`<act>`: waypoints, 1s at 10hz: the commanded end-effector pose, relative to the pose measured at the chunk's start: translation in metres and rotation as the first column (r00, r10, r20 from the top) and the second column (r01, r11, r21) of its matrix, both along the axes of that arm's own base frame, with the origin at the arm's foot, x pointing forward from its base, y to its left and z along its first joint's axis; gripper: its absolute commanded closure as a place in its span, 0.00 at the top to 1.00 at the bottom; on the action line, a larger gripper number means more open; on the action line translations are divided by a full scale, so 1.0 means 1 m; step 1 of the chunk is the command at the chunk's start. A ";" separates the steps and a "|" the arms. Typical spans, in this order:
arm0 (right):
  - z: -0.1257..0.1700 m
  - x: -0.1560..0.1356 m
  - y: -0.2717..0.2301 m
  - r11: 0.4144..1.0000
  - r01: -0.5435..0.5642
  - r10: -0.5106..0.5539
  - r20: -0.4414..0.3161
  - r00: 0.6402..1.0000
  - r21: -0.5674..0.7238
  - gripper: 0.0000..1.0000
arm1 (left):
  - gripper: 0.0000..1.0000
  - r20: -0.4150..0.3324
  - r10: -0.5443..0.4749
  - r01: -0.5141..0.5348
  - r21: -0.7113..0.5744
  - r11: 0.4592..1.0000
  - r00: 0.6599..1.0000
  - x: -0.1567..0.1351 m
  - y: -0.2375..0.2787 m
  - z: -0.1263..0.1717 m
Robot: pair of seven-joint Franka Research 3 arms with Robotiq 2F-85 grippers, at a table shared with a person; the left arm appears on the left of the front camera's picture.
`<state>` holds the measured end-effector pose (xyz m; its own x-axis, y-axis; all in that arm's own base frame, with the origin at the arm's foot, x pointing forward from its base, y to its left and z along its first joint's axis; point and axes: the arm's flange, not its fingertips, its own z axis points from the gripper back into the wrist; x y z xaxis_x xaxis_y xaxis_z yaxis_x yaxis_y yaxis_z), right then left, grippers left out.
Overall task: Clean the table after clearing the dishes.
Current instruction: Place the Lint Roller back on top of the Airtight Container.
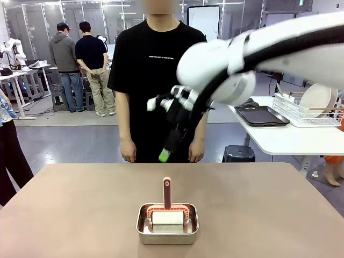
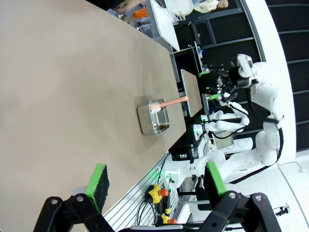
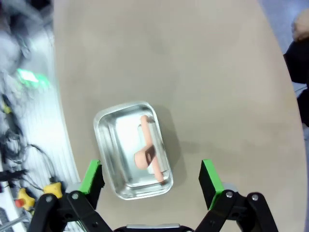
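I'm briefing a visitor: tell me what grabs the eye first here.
The right gripper hangs open high above the table, in front of a person in black at the far edge. Beneath it, near the table's front edge, a steel pan holds a pink-handled tool.

My right arm (image 1: 258, 59) covers part of the person's torso (image 1: 145, 80); the pan (image 1: 167, 223) hides the brush's (image 1: 167, 196) lower end.

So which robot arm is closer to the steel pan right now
The right. Its open tool hangs above the pan, which holds a pink-handled brush. The left tool, also open, sits farther off, looking along the table toward the pan.
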<state>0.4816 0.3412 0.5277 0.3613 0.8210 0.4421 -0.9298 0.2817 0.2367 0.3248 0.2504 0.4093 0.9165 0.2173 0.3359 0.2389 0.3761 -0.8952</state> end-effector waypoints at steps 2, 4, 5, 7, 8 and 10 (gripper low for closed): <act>0.012 0.025 -0.098 0.909 0.302 -0.145 -0.460 0.876 0.289 1.00 | 1.00 -0.014 0.008 -0.008 0.004 1.000 1.000 -0.003 0.000 0.004; 0.005 0.032 -0.179 0.792 0.478 -0.110 -0.680 0.725 0.381 1.00 | 1.00 -0.014 0.008 -0.008 0.004 1.000 1.000 -0.003 0.000 0.004; -0.001 0.031 -0.223 0.736 0.545 -0.092 -0.739 0.668 0.401 1.00 | 1.00 -0.014 0.008 -0.008 0.004 1.000 1.000 -0.003 0.000 0.004; -0.005 0.025 -0.302 0.636 0.641 -0.024 -0.819 0.573 0.430 1.00 | 1.00 -0.014 0.008 -0.008 0.004 1.000 1.000 -0.003 0.000 0.004; -0.011 0.019 -0.342 0.581 0.704 -0.079 -0.833 0.548 0.407 1.00 | 1.00 -0.014 0.008 -0.008 0.004 1.000 1.000 -0.003 0.000 0.004; -0.029 -0.012 -0.432 0.555 0.752 -0.123 -0.859 0.497 0.356 1.00 | 1.00 -0.014 0.008 -0.008 0.004 1.000 1.000 -0.003 0.000 0.004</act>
<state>0.4877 -0.0757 0.4969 0.9829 0.0572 0.1752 -0.1786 0.0604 0.9821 0.3250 0.2501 0.4093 0.9167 0.2166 0.3357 0.2389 0.3762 -0.8952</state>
